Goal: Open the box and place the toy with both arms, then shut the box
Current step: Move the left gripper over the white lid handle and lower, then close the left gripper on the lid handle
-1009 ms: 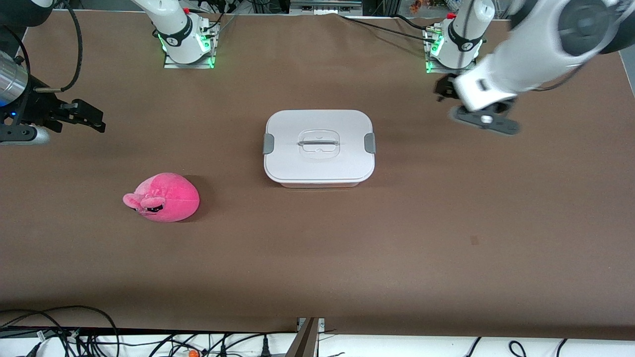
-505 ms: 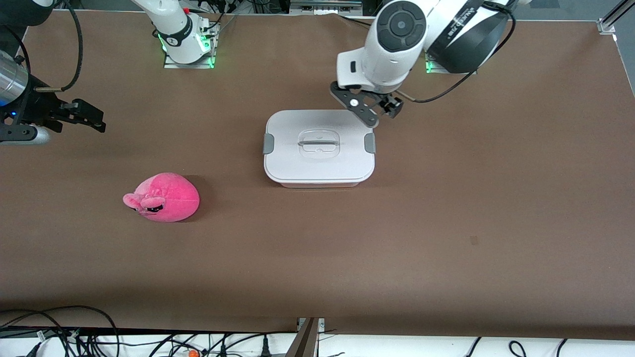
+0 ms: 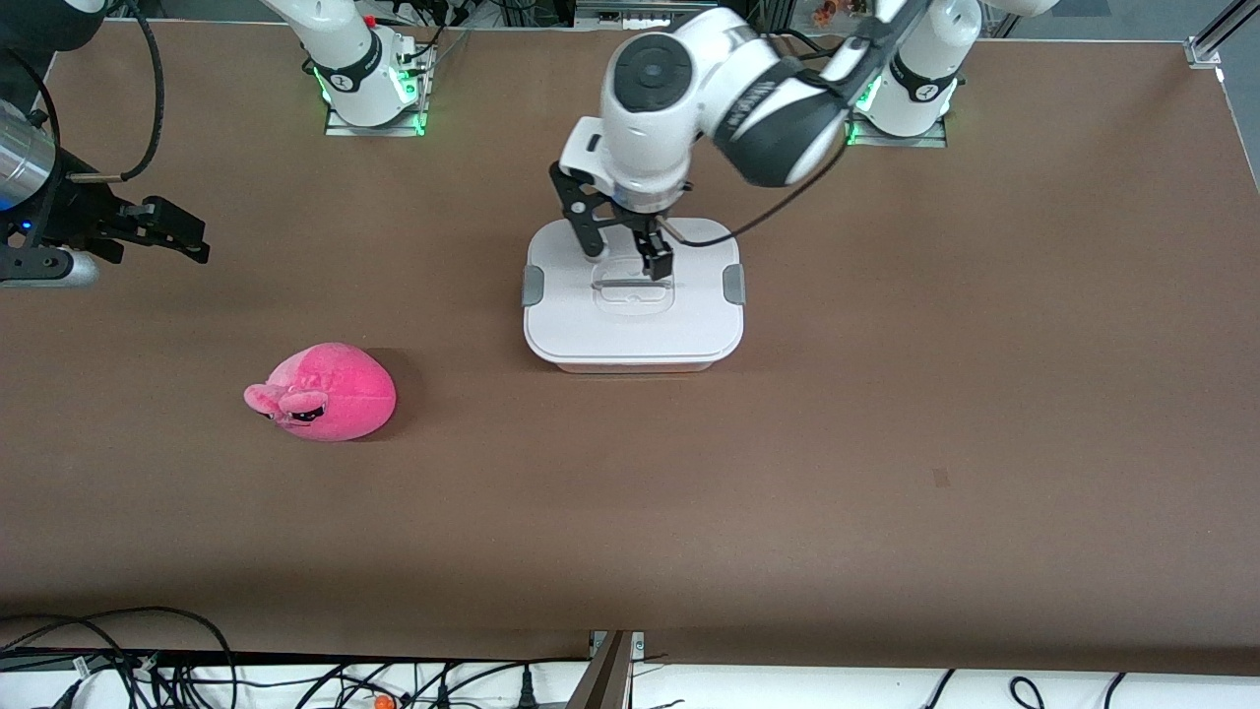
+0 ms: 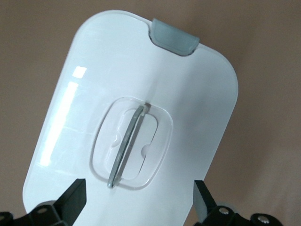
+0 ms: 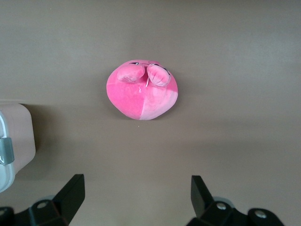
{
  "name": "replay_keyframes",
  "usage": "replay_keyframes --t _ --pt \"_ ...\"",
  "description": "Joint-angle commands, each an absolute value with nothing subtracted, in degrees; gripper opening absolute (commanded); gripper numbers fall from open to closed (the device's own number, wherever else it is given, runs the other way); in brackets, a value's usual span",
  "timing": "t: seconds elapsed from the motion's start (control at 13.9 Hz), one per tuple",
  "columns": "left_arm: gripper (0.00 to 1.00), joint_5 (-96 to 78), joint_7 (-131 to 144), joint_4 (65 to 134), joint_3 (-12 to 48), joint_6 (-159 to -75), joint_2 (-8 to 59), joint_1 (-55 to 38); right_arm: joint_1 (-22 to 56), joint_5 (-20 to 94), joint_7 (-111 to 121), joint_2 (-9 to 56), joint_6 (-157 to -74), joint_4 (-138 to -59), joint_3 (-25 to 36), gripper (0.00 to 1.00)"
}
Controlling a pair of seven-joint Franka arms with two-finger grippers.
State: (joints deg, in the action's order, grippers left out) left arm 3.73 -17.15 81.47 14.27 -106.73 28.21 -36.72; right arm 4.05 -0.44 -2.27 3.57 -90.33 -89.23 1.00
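Observation:
The box [image 3: 632, 313] stands shut mid-table, its white lid on, a grey clip [image 3: 533, 286] at each end and a grey handle in a clear recess on top. My left gripper [image 3: 626, 258] is open well above the lid, over the handle. In the left wrist view the lid [image 4: 188, 103], the handle [image 4: 126, 147] and one clip [image 4: 173, 37] show past the open left gripper [image 4: 138, 205]. The pink plush toy [image 3: 321, 392] lies toward the right arm's end, nearer the front camera than the box. My right gripper [image 3: 192, 241] is open and waits in the air; the right wrist view shows the toy [image 5: 142, 89] past the open right gripper [image 5: 136, 197].
The brown table [image 3: 886, 443] carries only the box and the toy. A corner of the box [image 5: 16, 136] with a grey clip [image 5: 5, 150] shows in the right wrist view. Cables [image 3: 148, 670] hang along the table's front edge.
My left arm has swung from its own end of the table across to the box, and its gripper now hangs over the lid's handle. The right arm, box and toy have not moved.

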Motion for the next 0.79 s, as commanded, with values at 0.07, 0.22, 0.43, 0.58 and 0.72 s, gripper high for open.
replay_keyframes --t 0.07,0.22,0.43,0.58,0.72 --pt "1.00 6.42 -23.80 79.98 13.54 -109.58 30.40 -37.09 4.22 -0.88 -2.99 4.04 -89.47 -87.80 0.97 1.00" --pt "1.00 6.24 -24.43 81.38 13.54 -113.89 32.86 -37.00 4.22 -0.88 -2.99 4.04 -89.56 -87.80 0.97 1.00" --pt "1.00 6.76 -24.69 81.91 13.36 -116.27 34.36 -37.00 4.39 -0.79 -2.99 4.04 -89.56 -87.80 0.79 1.00" --pt "1.00 6.94 -28.20 81.91 13.27 -117.59 35.33 -35.78 4.39 -0.79 -2.99 4.04 -89.39 -87.80 0.79 1.00" --pt "0.58 6.24 -28.92 82.18 13.53 -116.81 35.68 -35.42 4.39 -0.79 -2.90 4.04 -89.56 -87.80 0.79 1.00"
